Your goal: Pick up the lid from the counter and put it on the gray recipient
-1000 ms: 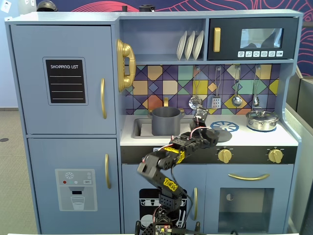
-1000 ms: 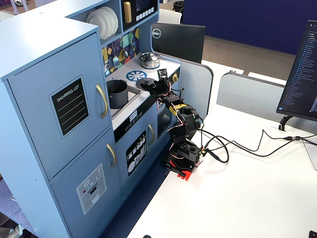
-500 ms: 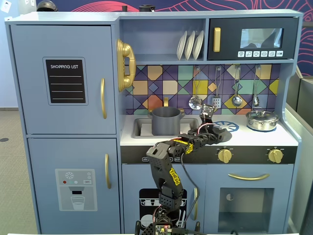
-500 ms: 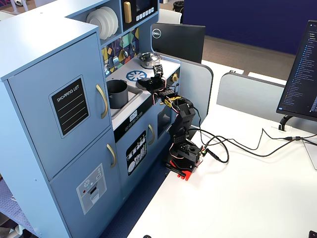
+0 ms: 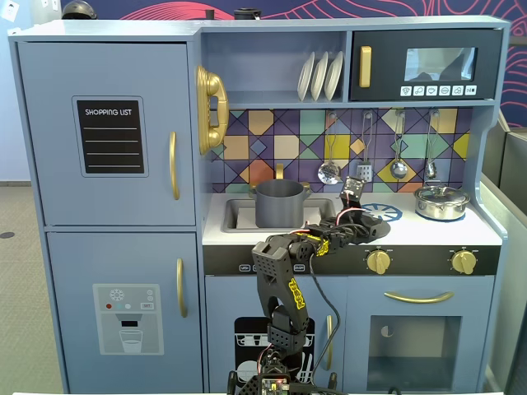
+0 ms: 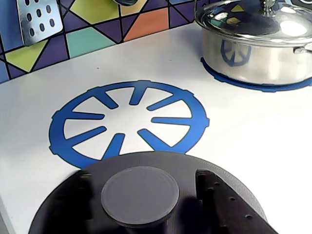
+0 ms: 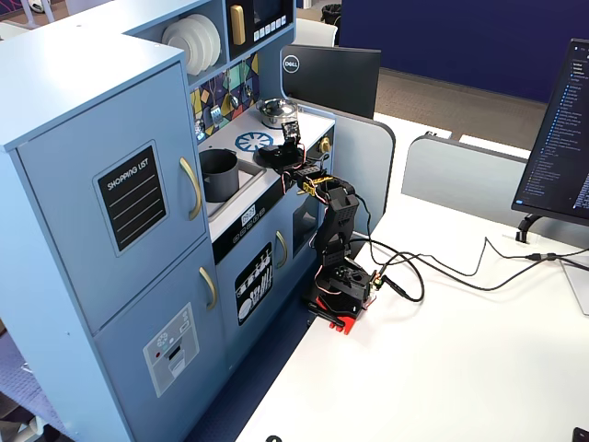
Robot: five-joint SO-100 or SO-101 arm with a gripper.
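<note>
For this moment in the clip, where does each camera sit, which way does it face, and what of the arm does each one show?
A fixed view: straight in front of the toy kitchen, facing its doors and counter; whole arm from base up, reaching to the lid right of the gray pot.
Wrist view: rides on the arm, looking down and forward across the counter; dark fingers beside the knob of the lid, blue burner ring and steel pot beyond.
Another fixed view: high, off to one side, facing kitchen and white desk; whole arm, base and cables.
Shared: all three show the lid and the steel pot.

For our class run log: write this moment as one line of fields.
phase: reaching lid | gripper: open, fingers either side of knob | lid: on counter beside burner pattern | gray pot: uncovered
</note>
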